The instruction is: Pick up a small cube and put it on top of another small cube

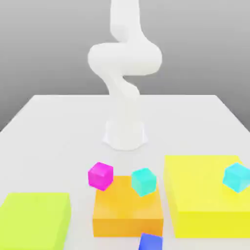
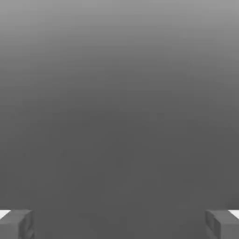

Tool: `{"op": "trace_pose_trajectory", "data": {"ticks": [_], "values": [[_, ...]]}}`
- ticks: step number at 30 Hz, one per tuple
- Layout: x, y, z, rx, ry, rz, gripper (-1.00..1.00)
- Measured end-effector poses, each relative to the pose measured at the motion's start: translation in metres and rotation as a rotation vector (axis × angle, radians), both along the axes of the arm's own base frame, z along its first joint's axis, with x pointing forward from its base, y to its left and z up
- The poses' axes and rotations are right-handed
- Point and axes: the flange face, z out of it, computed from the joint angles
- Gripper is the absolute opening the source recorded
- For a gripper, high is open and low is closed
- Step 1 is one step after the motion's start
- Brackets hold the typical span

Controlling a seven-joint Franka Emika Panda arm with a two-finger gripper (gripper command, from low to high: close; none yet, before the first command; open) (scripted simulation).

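Several small cubes lie near the front of the white table. A magenta cube rests on the orange block. On that block sits a teal cube. A cyan cube sits on the yellow block at the exterior view's right. A blue cube lies at the front edge. My white arm rises from its base and bends upward. In the hand view my gripper is open, its two grey fingertips far apart, with plain grey background between them and nothing held.
Three flat blocks stand along the front: a lime-green one at the exterior view's left, an orange one in the middle, a larger yellow one at the right. Bare table stretches behind them on both sides of the base.
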Motion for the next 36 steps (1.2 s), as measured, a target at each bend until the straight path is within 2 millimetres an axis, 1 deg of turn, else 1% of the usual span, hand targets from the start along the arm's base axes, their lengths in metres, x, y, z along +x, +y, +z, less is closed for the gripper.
{"op": "trace_pose_trajectory", "data": {"ticks": [3, 7, 11, 15, 19, 22, 25, 28, 32, 33, 36], "values": [[0.038, 0.005, -0.043, 0.019, 0.081, -0.016, 0.00], [0.080, 0.012, -0.103, 0.039, 0.185, -0.038, 0.00], [0.112, 0.020, -0.168, 0.054, 0.288, -0.063, 0.00], [0.134, 0.028, -0.238, 0.066, 0.391, -0.090, 0.00], [0.147, 0.038, -0.311, 0.072, 0.493, -0.116, 0.00], [0.149, 0.043, -0.366, 0.075, 0.570, -0.140, 0.00], [0.146, 0.048, -0.422, 0.075, 0.646, -0.166, 0.00], [0.138, 0.053, -0.476, 0.073, 0.715, -0.189, 0.00], [0.136, 0.054, -0.534, 0.071, 0.732, -0.195, 0.00], [0.135, 0.054, -0.545, 0.071, 0.733, -0.195, -1.00], [0.135, 0.054, -0.545, 0.071, 0.732, -0.195, -1.00]]}}
